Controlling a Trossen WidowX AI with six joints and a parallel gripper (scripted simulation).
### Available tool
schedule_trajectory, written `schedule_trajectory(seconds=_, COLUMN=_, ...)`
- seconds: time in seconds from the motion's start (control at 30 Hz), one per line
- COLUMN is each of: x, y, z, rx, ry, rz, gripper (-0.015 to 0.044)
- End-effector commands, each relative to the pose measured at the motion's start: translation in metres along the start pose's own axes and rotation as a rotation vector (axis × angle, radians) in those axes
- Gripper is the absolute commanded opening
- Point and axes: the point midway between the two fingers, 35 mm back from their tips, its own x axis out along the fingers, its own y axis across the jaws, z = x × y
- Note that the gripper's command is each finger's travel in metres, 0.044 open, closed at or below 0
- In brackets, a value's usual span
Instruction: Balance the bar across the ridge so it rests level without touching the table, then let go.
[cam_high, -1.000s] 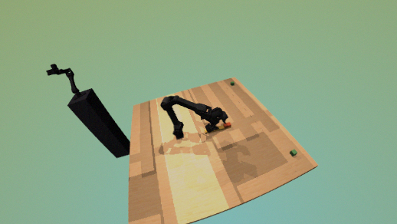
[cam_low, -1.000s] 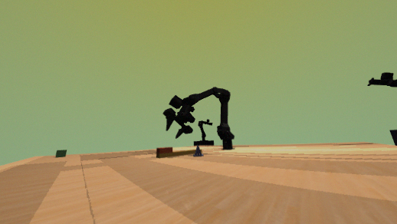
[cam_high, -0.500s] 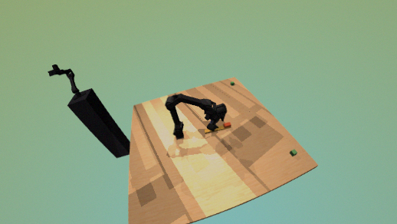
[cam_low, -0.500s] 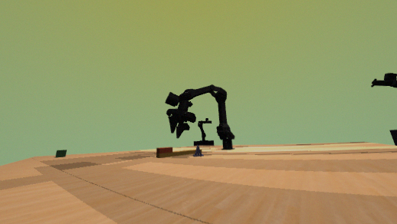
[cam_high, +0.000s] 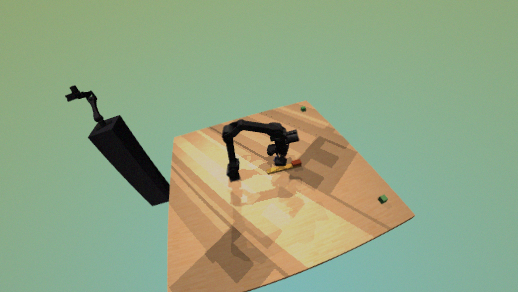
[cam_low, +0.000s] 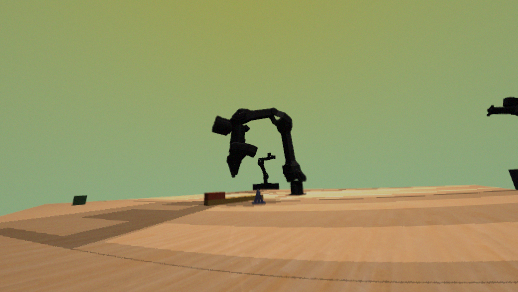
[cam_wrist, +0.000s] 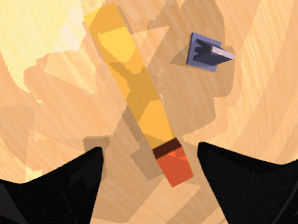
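The yellow bar (cam_high: 280, 169) (cam_low: 232, 200) (cam_wrist: 140, 92) lies on the table, with a red block (cam_high: 296, 163) (cam_low: 215, 196) (cam_wrist: 175, 168) at one end. The small blue-grey ridge (cam_low: 258, 198) (cam_wrist: 204, 52) stands on the table beside the bar, apart from it in the wrist view. It is hidden or too small to tell in the top view. My gripper (cam_low: 233, 175) (cam_wrist: 151, 151) is open and empty, pointing down above the bar. In the wrist view the red end lies between and below the two fingertips, nearer the right one.
A green cube (cam_high: 383, 199) lies near the table's right edge, and another green cube (cam_high: 303, 108) near its far corner. One dark green block (cam_low: 80, 200) shows at the left in the exterior view. A black pedestal (cam_high: 130, 160) with a second arm stands beyond the wooden table (cam_high: 350, 220).
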Motion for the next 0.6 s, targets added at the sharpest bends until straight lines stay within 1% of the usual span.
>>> schedule_trajectory(seconds=0.0, x=-0.004, y=-0.005, z=0.003, rx=-0.149, ry=-0.041, rz=0.040, gripper=0.0315)
schedule_trajectory(seconds=0.2, x=-0.007, y=-0.011, z=0.009, rx=-0.344, ry=-0.111, rz=0.084, gripper=0.0315)
schedule_trajectory(seconds=0.43, x=-0.006, y=-0.011, z=0.009, rx=-0.350, ry=-0.113, rz=0.086, gripper=0.0315)
schedule_trajectory(seconds=0.57, x=0.010, y=-0.009, z=0.010, rx=-0.350, ry=-0.113, rz=0.085, gripper=0.0315)
